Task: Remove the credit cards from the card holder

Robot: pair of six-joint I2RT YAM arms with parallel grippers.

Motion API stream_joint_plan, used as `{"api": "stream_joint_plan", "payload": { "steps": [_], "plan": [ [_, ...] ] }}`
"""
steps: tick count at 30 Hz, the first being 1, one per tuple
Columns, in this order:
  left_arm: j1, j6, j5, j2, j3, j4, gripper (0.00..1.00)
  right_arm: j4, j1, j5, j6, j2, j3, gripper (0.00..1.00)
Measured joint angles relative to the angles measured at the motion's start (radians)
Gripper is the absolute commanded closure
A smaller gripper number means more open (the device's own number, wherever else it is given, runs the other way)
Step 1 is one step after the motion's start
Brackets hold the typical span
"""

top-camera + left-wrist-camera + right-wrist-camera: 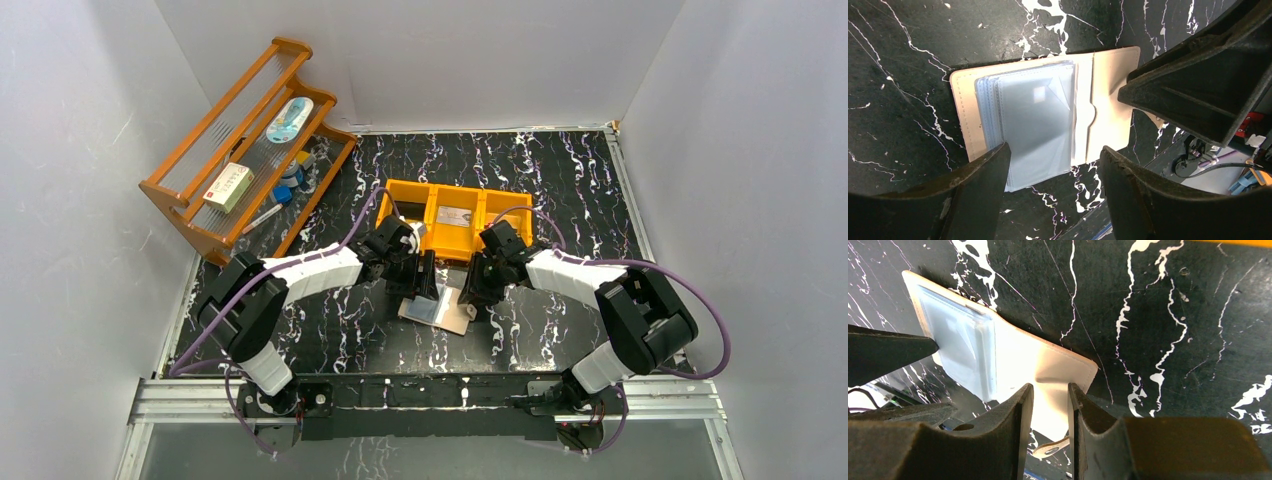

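Item: card holder (437, 308), beige folding wallet, lying opened flat on the black marbled table (560, 190), about mid-table between the two grippers
Sleeves: stack of pale silvery-blue panels (1035, 120) on one half of the holder, lying flat and fanned a little at the edges; whether cards sit inside them cannot be told
Cover: bare beige flap (1048, 370) on the other half, its closing tab (1050, 449) poking out past the far edge
Left gripper (1054, 147): at 11 o'clock of the holder in the top view, jaws well apart and empty, astride the near end of the sleeve stack, one fingertip at the stack's corner
Right gripper (1049, 387): at 2 o'clock of the holder, jaws with only a narrow gap, down on the beige flap; whether it pinches the flap or only presses on it cannot be told
Tray (430, 190): orange, three compartments, at 12 o'clock of the holder, just beyond both wrists
Tray contents: one flat silvery card-like piece (455, 215) in the middle compartment; the outer two are partly hidden by the arms
Rack (190, 190): wooden shelf at 10 o'clock, well apart, holding a small white box (228, 187), an oval pale-blue object (289, 119) and some small bottles on the lower level
Progress: holder opened and steadied; judging by the piece in the tray, one card is probably out; no card is in either gripper now
Remaining: probably working a card clear of a sleeve and moving it to the tray, repeated for any others
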Motion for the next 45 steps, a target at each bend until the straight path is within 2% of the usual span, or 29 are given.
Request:
{"api": "stream_joint_plan", "payload": {
  "steps": [6,19,23,28,38,45],
  "plan": [
    [0.000,-0.002,0.002,0.002,0.000,0.000,0.40,0.002,0.000,-0.004,0.000,0.003,0.002,0.60],
    [0.000,-0.026,0.150,0.006,-0.008,0.106,0.37,0.003,0.000,-0.007,0.000,0.003,0.002,0.60],
    [-0.001,-0.039,0.089,-0.009,-0.009,0.090,0.32,0.003,0.000,-0.007,0.000,0.003,0.002,0.60],
    [-0.001,-0.020,-0.032,-0.050,-0.002,0.006,0.33,0.003,0.000,-0.008,0.000,0.003,0.002,0.60],
    [0.001,-0.011,-0.003,0.007,-0.001,-0.003,0.36,0.003,-0.001,-0.009,0.001,0.004,0.002,0.60],
    [0.000,-0.010,-0.020,-0.002,-0.001,-0.008,0.31,0.005,-0.001,-0.011,0.001,0.005,0.002,0.60]
  ]
}}
